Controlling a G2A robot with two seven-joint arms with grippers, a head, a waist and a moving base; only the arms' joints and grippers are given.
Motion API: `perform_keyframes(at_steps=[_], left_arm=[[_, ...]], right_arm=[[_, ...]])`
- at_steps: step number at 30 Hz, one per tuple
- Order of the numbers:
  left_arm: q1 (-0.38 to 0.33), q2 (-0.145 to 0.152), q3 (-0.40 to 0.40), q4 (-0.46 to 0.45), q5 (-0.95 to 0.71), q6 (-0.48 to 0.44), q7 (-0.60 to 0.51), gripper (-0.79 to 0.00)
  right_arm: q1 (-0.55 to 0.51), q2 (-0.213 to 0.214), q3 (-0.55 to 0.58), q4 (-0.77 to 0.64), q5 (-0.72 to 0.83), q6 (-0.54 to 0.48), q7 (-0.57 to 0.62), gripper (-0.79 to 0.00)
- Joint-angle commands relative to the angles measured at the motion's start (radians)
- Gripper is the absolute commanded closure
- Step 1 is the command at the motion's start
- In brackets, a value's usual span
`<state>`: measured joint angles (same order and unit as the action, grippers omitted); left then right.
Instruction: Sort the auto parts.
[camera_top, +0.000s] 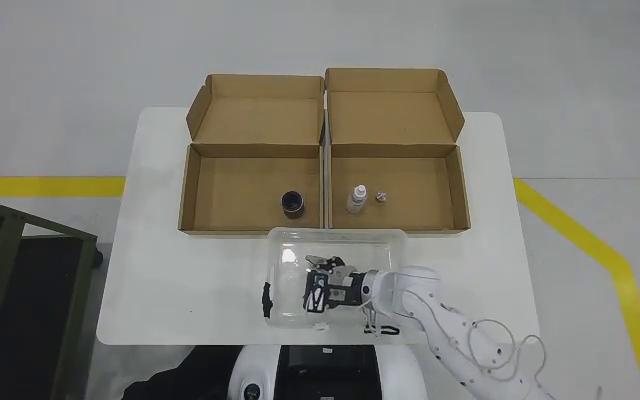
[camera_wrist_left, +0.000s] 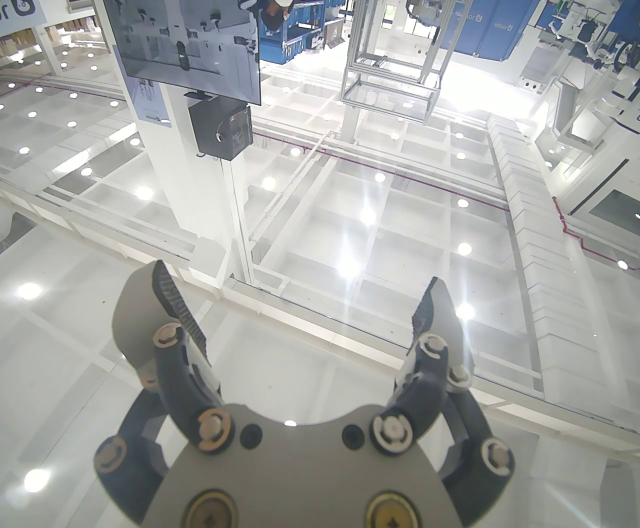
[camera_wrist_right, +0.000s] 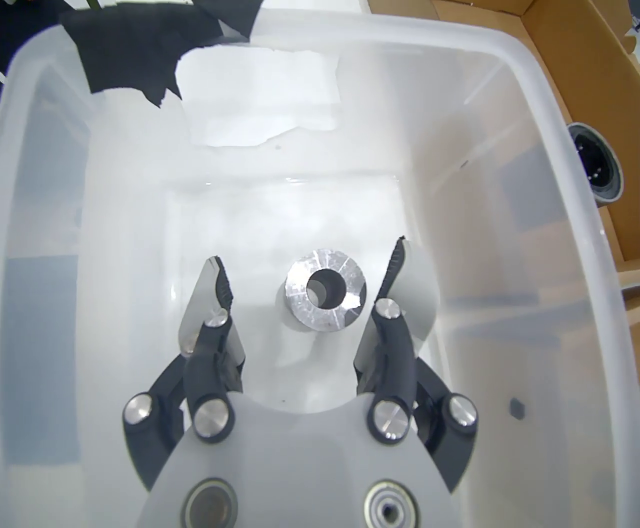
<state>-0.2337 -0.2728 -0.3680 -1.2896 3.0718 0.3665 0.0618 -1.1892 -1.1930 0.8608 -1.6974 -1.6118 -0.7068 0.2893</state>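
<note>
Right gripper (camera_wrist_right: 308, 254) down inside translucent plastic bin (camera_top: 336, 233), near side: walls all round, exit upward only. Fingers (camera_wrist_right: 222, 285) spread, slim gaps either side of silver metal ring (camera_wrist_right: 299, 297). Left cardboard box (camera_top: 235, 195): black cylinder (camera_top: 292, 204) by right wall, rest of floor bare. Right cardboard box (camera_top: 425, 190): white bottle (camera_top: 357, 198) by left wall, right part bare. Raised lids (camera_top: 262, 110) wall off both far sides.

- The right arm (camera_top: 440, 320) is seen extended from the robot's right side across toward its left, bent at the elbow.
- The right gripper (camera_wrist_right: 309, 252) is held at a slant, nearer level than straight down, fingers spread apart.
- The left gripper (camera_wrist_left: 296, 274) is turned upward, fingers spread wide.
</note>
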Motion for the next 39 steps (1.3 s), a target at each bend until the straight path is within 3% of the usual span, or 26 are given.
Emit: perform_keyframes(at_steps=[1, 2, 6, 10, 23, 39], left_arm=[[0.000, 0.000, 0.000, 0.000, 0.000, 0.000, 0.000, -0.785], [0.000, 0.000, 0.000, 0.000, 0.000, 0.000, 0.000, -0.785], [0.000, 0.000, 0.000, 0.000, 0.000, 0.000, 0.000, -0.785], [0.000, 0.000, 0.000, 0.000, 0.000, 0.000, 0.000, -0.785], [0.000, 0.000, 0.000, 0.000, 0.000, 0.000, 0.000, -0.785], [0.000, 0.000, 0.000, 0.000, 0.000, 0.000, 0.000, -0.785]], right_arm=[[0.007, -0.002, -0.006, 0.013, -0.001, 0.004, -0.006, -0.459], [0.010, -0.003, -0.007, 0.018, -0.001, 0.006, -0.008, -0.385], [0.015, -0.004, -0.006, 0.022, 0.011, 0.006, -0.012, -0.249], [0.015, -0.003, 0.003, 0.017, 0.031, -0.004, -0.012, 0.000], [-0.034, 0.016, 0.087, -0.117, 0.173, -0.053, 0.033, 0.000], [-0.079, 0.034, 0.213, -0.289, 0.458, -0.038, 0.046, 0.000]])
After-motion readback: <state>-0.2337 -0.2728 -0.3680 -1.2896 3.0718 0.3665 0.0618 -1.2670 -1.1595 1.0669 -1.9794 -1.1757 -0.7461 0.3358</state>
